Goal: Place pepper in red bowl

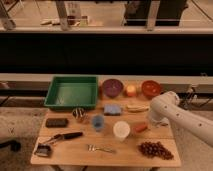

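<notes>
The pepper (141,128), slim and orange-red, lies on the wooden table (75,155) to the right of a white cup (121,130). The red bowl (151,88) stands at the back right, beside a small round orange fruit (131,90) and the dark purple bowl (112,88). My white arm comes in from the right. My gripper (152,122) hangs at its end, just right of the pepper and close above the table. The arm's bulk covers much of the gripper.
A green tray (72,91) sits back left. A banana (136,107) and blue sponge (112,109) lie mid-table. A blue cup (98,121), fork (100,148), grapes (155,149), black block (56,122) and dark-handled tool (65,136) fill the front.
</notes>
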`<move>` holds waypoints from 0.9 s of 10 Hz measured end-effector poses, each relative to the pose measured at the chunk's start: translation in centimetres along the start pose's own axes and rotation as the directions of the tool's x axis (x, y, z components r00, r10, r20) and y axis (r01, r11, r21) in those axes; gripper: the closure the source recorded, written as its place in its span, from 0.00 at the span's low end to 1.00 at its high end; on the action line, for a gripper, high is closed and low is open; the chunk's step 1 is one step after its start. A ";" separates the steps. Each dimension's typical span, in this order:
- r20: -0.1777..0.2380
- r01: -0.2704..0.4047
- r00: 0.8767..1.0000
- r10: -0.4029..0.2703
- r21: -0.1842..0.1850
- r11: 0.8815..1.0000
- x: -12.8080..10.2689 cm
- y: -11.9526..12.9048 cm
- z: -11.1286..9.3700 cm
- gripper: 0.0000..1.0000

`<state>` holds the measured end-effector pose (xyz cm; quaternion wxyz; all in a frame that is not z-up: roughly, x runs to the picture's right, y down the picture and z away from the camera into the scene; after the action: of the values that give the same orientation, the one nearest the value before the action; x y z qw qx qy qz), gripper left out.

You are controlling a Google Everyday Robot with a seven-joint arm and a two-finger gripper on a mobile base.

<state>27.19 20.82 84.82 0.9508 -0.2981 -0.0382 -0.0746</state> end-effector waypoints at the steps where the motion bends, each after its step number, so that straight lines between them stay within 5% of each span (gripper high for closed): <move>1: 0.003 -0.002 1.000 0.002 0.003 1.000 0.0 0.1 -0.2 1.00; 3: 0.020 -0.019 1.000 0.018 0.028 0.999 -0.2 0.2 -2.4 1.00; 9: 0.070 -0.048 0.997 0.036 0.173 0.984 -0.8 -0.9 -14.3 1.00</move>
<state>26.63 11.96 73.48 0.9729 -0.2166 -0.0701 -0.0407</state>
